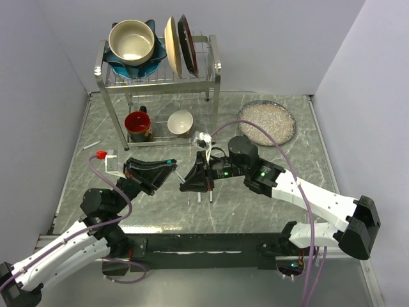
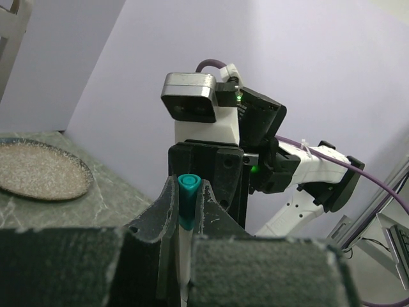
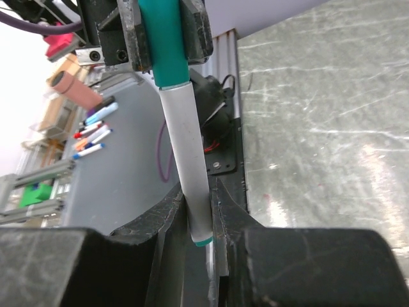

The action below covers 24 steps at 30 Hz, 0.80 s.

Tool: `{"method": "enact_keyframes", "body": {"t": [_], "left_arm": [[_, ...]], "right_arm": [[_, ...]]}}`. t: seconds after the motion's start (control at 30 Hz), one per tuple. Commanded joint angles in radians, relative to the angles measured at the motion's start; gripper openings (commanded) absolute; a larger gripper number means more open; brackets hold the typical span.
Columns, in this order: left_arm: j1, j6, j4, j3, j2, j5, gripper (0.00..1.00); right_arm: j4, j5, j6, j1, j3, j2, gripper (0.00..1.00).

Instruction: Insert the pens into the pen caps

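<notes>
A teal pen (image 3: 185, 160) with a white barrel spans between my two grippers. In the right wrist view its teal-ringed end sits between my right gripper's (image 3: 200, 208) fingers. The teal cap (image 3: 163, 45) at its other end is pinched by my left gripper. In the left wrist view my left gripper (image 2: 189, 192) is shut on the teal cap (image 2: 189, 198), with white barrel showing below it. In the top view the left gripper (image 1: 166, 166) and right gripper (image 1: 189, 181) meet above the table's middle. Blue caps show at the left of the right wrist view.
Two small white pieces (image 1: 206, 199) lie on the table under my right gripper. A white pen (image 1: 91, 146) lies far left. A dish rack (image 1: 160, 70) stands at the back, with a red mug (image 1: 137, 123) and a white bowl (image 1: 181, 121) under it. A speckled plate (image 1: 267, 121) lies back right.
</notes>
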Motion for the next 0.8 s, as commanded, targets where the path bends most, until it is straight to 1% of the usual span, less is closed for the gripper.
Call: {"method": "enact_keyframes", "body": {"t": [0.0, 0.07, 0.2, 0.27, 0.3, 0.43, 0.5, 0.53, 0.57, 0.63, 0.67, 0.7, 0.73, 0.77], "left_arm": [[-0.105, -0.036, -0.296, -0.09, 0.078, 0.437, 0.01], [-0.108, -0.059, -0.251, -0.098, 0.093, 0.44, 0.01], [-0.131, -0.074, -0.172, -0.096, 0.158, 0.421, 0.01], [-0.152, -0.071, -0.172, -0.086, 0.187, 0.424, 0.01], [-0.158, -0.067, -0.198, -0.077, 0.19, 0.418, 0.01], [-0.168, -0.074, -0.218, -0.08, 0.172, 0.386, 0.01], [-0.168, -0.062, -0.248, -0.06, 0.147, 0.354, 0.01], [-0.166, -0.05, -0.318, -0.046, 0.137, 0.332, 0.01], [-0.166, -0.042, -0.357, -0.028, 0.114, 0.268, 0.01], [-0.166, -0.007, -0.458, 0.041, 0.094, 0.201, 0.01], [-0.165, 0.008, -0.489, 0.067, 0.081, 0.13, 0.01], [-0.164, 0.034, -0.512, 0.118, 0.078, 0.099, 0.01], [-0.164, 0.045, -0.532, 0.144, 0.08, 0.066, 0.01], [-0.163, 0.055, -0.56, 0.169, 0.095, 0.021, 0.01]], "right_arm": [[0.51, 0.266, 0.138, -0.095, 0.219, -0.01, 0.0], [0.506, 0.267, 0.158, -0.094, 0.227, 0.007, 0.0], [0.589, 0.278, 0.198, -0.092, 0.192, 0.02, 0.0], [0.584, 0.296, 0.198, -0.094, 0.195, 0.018, 0.0], [0.581, 0.303, 0.195, -0.094, 0.193, 0.014, 0.0], [0.543, 0.34, 0.155, -0.097, 0.202, -0.008, 0.0], [0.516, 0.333, 0.153, -0.097, 0.21, -0.003, 0.0], [0.505, 0.324, 0.152, -0.097, 0.212, -0.005, 0.0], [0.491, 0.307, 0.146, -0.097, 0.209, -0.005, 0.0], [0.451, 0.309, 0.143, -0.095, 0.161, -0.025, 0.0], [0.455, 0.3, 0.143, -0.095, 0.131, -0.037, 0.0], [0.463, 0.289, 0.138, -0.095, 0.067, -0.071, 0.0], [0.465, 0.29, 0.14, -0.095, 0.036, -0.088, 0.01], [0.466, 0.287, 0.144, -0.094, 0.003, -0.101, 0.11]]}}
